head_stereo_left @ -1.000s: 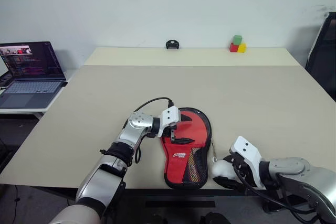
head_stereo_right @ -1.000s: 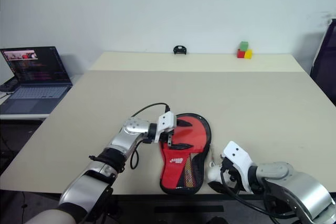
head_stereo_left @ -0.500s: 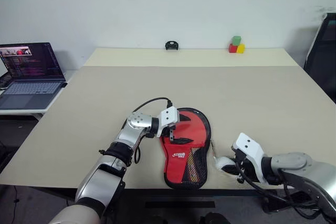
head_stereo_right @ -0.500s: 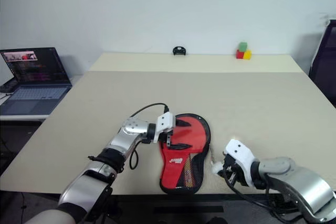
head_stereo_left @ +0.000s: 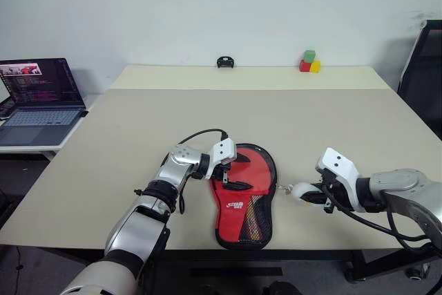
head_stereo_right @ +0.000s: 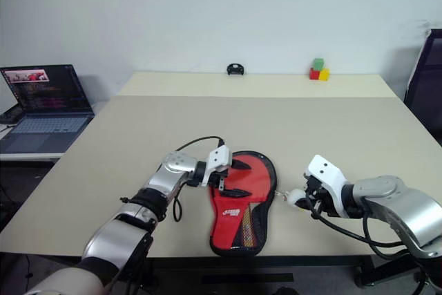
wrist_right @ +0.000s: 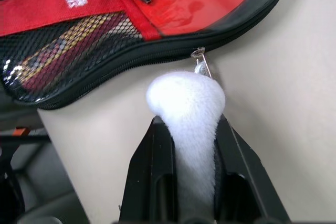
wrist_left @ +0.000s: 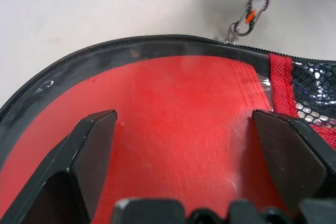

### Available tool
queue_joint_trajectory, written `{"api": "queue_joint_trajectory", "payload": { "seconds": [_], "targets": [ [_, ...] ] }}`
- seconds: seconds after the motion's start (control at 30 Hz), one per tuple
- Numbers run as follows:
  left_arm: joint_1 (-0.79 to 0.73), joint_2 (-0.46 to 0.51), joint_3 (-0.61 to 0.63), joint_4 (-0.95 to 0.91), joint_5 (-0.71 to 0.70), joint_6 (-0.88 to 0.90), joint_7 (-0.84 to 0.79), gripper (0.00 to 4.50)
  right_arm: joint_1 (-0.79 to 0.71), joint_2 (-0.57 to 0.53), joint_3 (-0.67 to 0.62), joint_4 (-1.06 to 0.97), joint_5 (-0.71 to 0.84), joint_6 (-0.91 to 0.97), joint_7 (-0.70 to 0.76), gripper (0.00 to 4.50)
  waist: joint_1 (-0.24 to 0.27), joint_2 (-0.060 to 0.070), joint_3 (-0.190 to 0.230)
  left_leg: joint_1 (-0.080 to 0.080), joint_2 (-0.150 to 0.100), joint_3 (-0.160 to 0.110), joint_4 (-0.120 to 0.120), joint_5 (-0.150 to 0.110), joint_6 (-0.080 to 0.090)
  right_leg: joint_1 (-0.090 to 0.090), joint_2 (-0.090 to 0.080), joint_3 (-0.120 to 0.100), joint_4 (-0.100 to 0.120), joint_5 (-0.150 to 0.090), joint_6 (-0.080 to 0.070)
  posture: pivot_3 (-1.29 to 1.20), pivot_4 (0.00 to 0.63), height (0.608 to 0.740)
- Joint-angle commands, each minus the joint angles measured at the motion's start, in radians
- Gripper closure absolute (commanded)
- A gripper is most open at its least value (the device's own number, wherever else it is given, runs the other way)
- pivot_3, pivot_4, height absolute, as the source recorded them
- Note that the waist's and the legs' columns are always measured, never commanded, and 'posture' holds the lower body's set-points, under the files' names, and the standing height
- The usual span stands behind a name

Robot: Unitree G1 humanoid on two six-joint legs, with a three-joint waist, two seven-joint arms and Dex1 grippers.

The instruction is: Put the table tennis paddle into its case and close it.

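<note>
Since 1 second ago the right gripper has come up from the near table edge and out to the right of the case, and its 2 fingers have closed on the white fluffy pom-pom that hangs from the zipper pull; the case itself lies as it did. The left gripper has kept its place, fingers spread wide, resting over the round red head of the case with nothing between them. The case lies flat near the front edge of the table, narrow end toward the robot, black mesh pocket up, zipper drawn along its right side; the table tennis paddle cannot be seen apart from it. Beyond and to the right of the case the tabletop is bare up to 3 coloured blocks and a small black object at the far edge; a laptop sits on a separate surface to the left. The left forearm reaches in from the left, the right forearm lies low, pointing left toward the case.
</note>
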Motion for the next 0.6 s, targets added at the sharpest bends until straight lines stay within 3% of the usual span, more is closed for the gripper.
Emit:
{"api": "queue_joint_trajectory", "payload": {
  "seconds": [0.03, 0.23, 0.6],
  "targets": [
    [0.045, -0.014, -0.061, 0.06, 0.087, 0.005, -0.016, 0.0, 0.025, -0.058, -0.069, -0.064, 0.054, -0.009, 0.073, 4.14, 0.001, 0.0, 0.0, 0.0, 0.0, 0.0, 0.0, 0.0, 0.0, 0.0, 0.0, 0.0, 0.0, 0.0, 0.0, 0.0, 0.15, 0.74],
    [0.047, -0.024, -0.064, 0.064, 0.09, 0.007, -0.019, 0.0, 0.094, -0.127, -0.078, -0.169, 0.12, -0.041, 0.167, 4.14, 0.004, -0.001, -0.002, 0.0, 0.0, -0.001, 0.0, -0.001, 0.001, 0.002, 0.0, -0.002, -0.003, -0.001, 0.001, 0.0, 0.15, 0.74],
    [0.045, -0.044, -0.071, 0.068, 0.098, 0.012, -0.029, 0.0, 0.284, -0.238, 0.029, -0.346, -0.021, -0.258, 0.213, 4.16, 0.025, -0.001, -0.002, -0.001, 0.0, -0.002, 0.0, -0.002, 0.001, 0.002, -0.001, -0.003, -0.007, -0.002, 0.003, 0.0, 0.15, 0.74]
  ]
}}
